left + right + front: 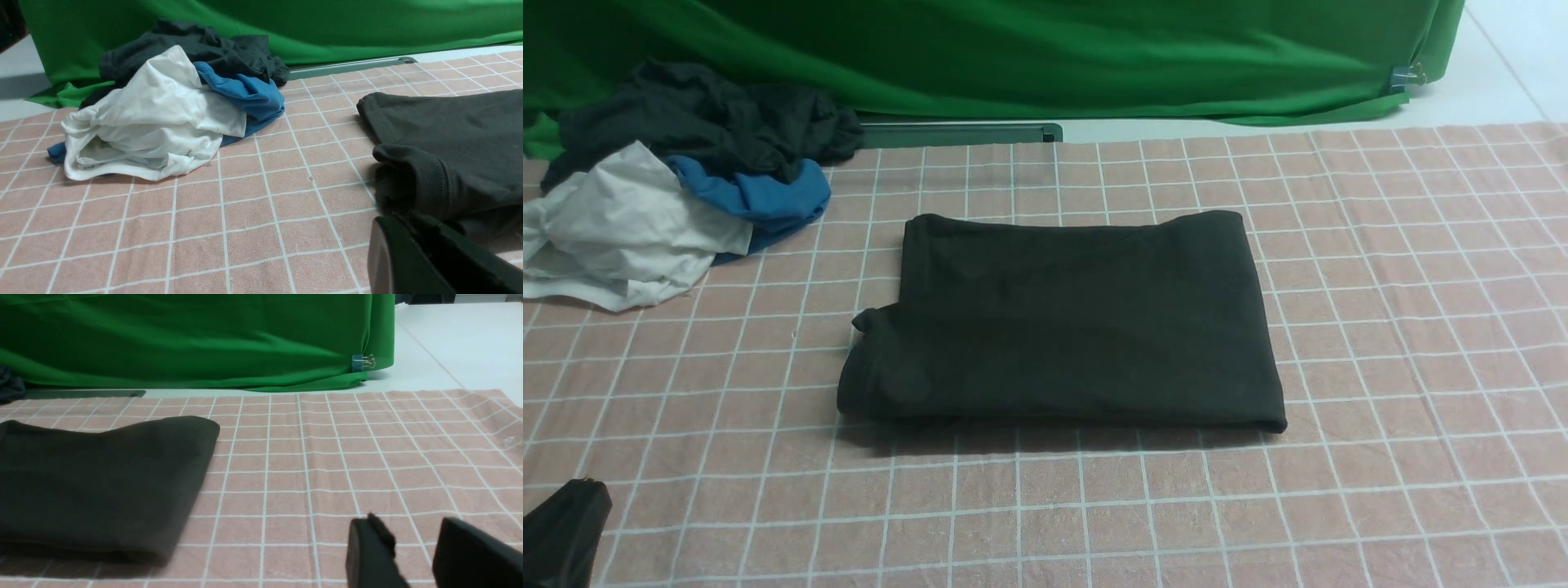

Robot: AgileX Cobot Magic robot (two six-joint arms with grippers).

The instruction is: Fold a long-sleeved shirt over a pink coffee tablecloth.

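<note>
The long-sleeved shirt (1070, 318) is seen folded into a compact rectangle at the centre of the front view, lying flat on the pink coffee tablecloth (1405, 343). The left gripper (412, 253), at the lower right of its wrist view, is clenched on nothing, well to the left of the shirt. The right gripper (412, 551) is parted and empty, well apart from the shirt. The fold is judged finished; withdrawal is best made low and straight back, so that no edge is dragged loose.
</note>
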